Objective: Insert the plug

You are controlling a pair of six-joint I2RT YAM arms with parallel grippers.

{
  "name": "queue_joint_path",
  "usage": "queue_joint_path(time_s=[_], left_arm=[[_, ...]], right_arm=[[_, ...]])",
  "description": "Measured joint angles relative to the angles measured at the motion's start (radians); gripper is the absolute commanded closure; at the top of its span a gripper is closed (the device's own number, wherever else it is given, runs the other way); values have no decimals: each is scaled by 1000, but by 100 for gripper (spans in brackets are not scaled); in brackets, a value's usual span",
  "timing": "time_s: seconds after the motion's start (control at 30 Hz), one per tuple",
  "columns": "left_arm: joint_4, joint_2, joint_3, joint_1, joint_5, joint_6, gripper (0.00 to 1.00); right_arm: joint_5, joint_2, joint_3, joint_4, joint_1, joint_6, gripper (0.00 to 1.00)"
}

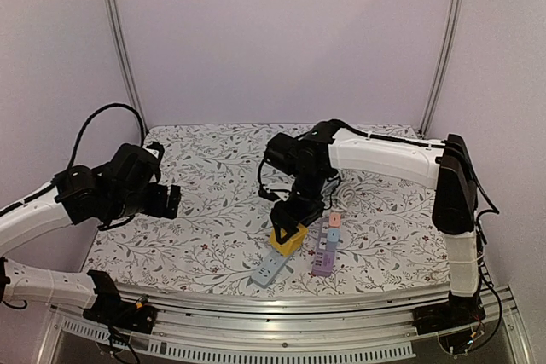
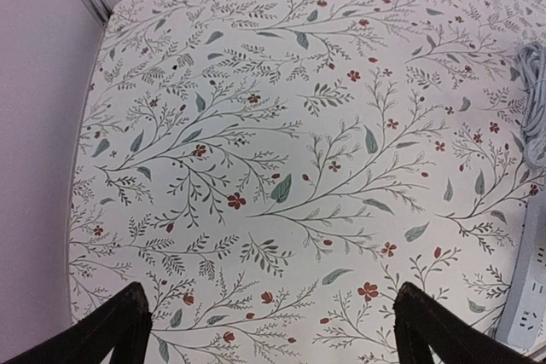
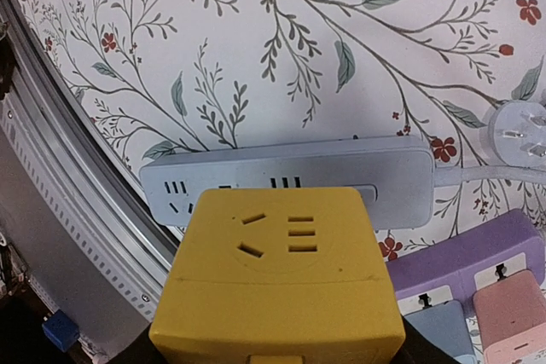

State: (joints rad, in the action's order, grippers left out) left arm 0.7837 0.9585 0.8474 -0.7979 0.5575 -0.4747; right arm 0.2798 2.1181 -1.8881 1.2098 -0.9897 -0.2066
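1. My right gripper (image 1: 292, 221) pinches a yellow cube plug (image 3: 277, 287) between its fingers, with the jaws partly closed on the cube's sides. The cube's socket face looks up at the wrist camera.
2. The cube sits directly over the grey power strip (image 3: 341, 181), near the front edge of the table. Its prongs are hidden underneath, so I cannot tell whether they have entered the strip's slots.
3. I judge that the pickup and carry are done. The final press down, if not yet made, and the release are left.
4. Just right of the grey strip lies a purple strip (image 3: 452, 270) carrying a pink block (image 3: 512, 309) and a blue block (image 3: 435, 330). A loose white plug (image 3: 522, 134) rests on the floral cloth (image 2: 281, 125) by the grey strip's cord end.
5. My left gripper (image 2: 271, 296) hangs spread wide and empty, well apart on the left.
6. I can read no brand, label or writing on anything.
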Motion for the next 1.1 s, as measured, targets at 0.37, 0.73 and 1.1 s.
queue_joint_path(time_s=[0.37,0.73,1.1], left_arm=[[-23,-50,-3,0,-26,43,1],[-37,-56,-12,0,-56,64,1],[-39,-58,-13,0,-61,68,0]], right_arm=[[10,31,0,-7,-5,-19,100],[10,41,0,-10,-5,-21,100],[-8,43,-3,-14,-5,-21,100]])
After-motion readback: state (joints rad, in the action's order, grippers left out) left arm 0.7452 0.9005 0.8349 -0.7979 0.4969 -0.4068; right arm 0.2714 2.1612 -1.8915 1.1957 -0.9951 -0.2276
